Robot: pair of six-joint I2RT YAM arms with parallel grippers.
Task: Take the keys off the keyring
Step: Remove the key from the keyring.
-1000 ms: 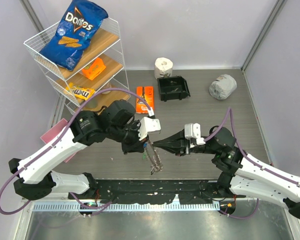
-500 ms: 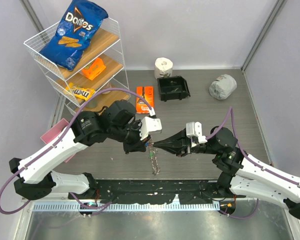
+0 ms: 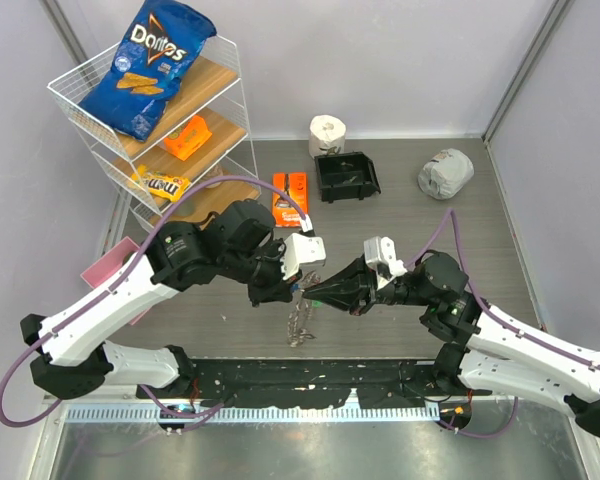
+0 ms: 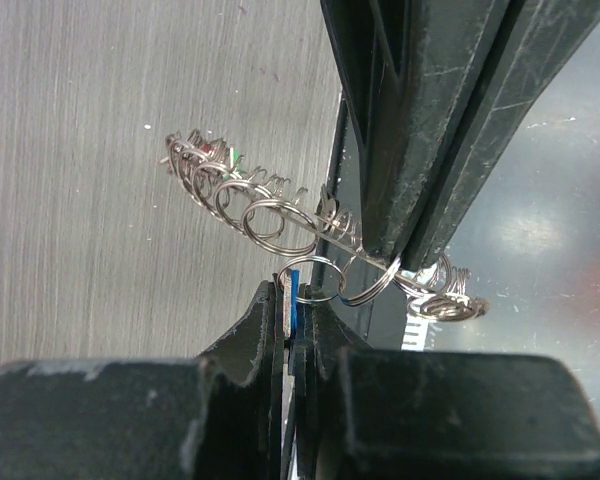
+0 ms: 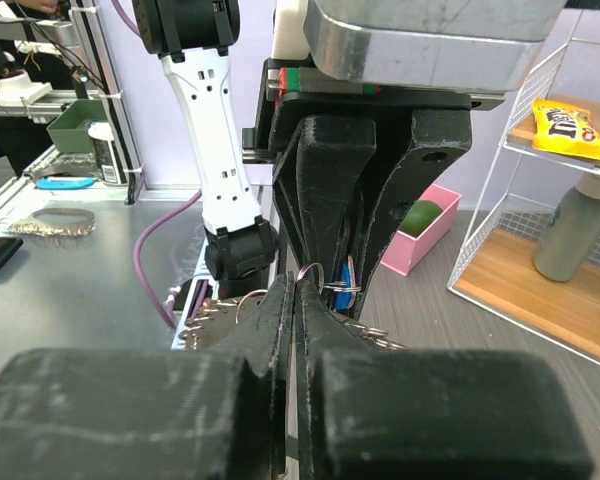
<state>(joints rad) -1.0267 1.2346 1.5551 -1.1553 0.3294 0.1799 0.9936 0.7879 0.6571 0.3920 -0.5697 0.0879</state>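
Left claw (image 4: 293, 284) clamps a blue-headed key (image 4: 294, 302) while right claw (image 5: 293, 285) pinches the keyring (image 4: 280, 215), with no key apparently freed yet.

Both arms (image 3: 100, 310) wear white shells over black joints, trailed by purple cables (image 5: 137, 262).

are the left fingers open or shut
Shut: in the left wrist view the left fingers pinch a blue key head on the keyring.
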